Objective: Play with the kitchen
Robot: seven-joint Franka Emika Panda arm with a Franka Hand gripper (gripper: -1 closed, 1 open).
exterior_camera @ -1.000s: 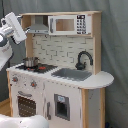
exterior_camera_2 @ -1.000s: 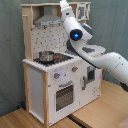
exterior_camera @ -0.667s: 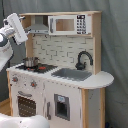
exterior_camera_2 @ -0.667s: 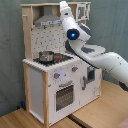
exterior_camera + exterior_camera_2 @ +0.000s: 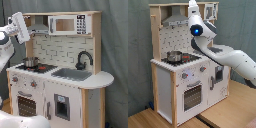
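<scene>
The kitchen (image 5: 60, 75) stands on a wooden tabletop against a grey curtain, pot (image 5: 30, 62) on the stove, black faucet (image 5: 83, 59) behind the sink (image 5: 72, 74). The arm is raised near the hood (image 5: 174, 20), its hand (image 5: 21, 27) up at shelf height; the hand is open. The unit looks rigid and bulky, too heavy to shift, so I'd go for small parts: the light pot, the oven door handle (image 5: 192, 88), the knobs (image 5: 185, 76).

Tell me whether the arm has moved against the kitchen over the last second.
Yes. In the first exterior view the arm's end has shifted slightly toward the first exterior view's right, now level with the hood of the kitchen; the pot is unmoved.
</scene>
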